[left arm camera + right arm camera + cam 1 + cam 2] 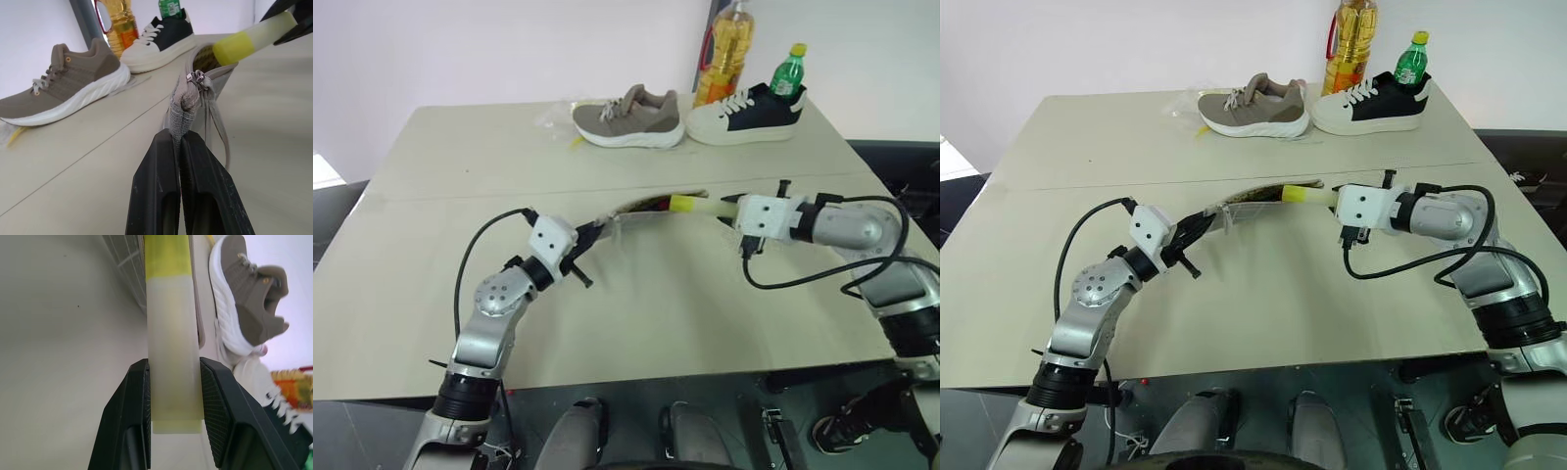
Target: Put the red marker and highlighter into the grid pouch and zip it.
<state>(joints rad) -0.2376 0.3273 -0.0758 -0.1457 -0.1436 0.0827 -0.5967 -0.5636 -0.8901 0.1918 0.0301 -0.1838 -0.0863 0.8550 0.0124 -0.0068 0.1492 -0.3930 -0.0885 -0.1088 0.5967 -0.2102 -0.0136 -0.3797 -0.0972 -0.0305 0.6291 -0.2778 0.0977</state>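
Note:
The grid pouch (634,214) is held up off the table in the middle, its mouth open toward the right. My left gripper (178,139) is shut on the pouch's fabric end beside the zipper pull (198,78). My right gripper (173,377) is shut on the pale barrel of the highlighter (171,323), which lies level. The highlighter's yellow end (683,205) sits at the pouch's open mouth. A bit of red (653,204) shows inside the opening; I cannot tell whether it is the red marker.
At the table's back edge stand a brown shoe (628,117), a black-and-white shoe (744,115), an oil bottle (724,49) and a green bottle (787,73). A clear wrapper (556,117) lies left of the brown shoe. A seam (489,193) crosses the table.

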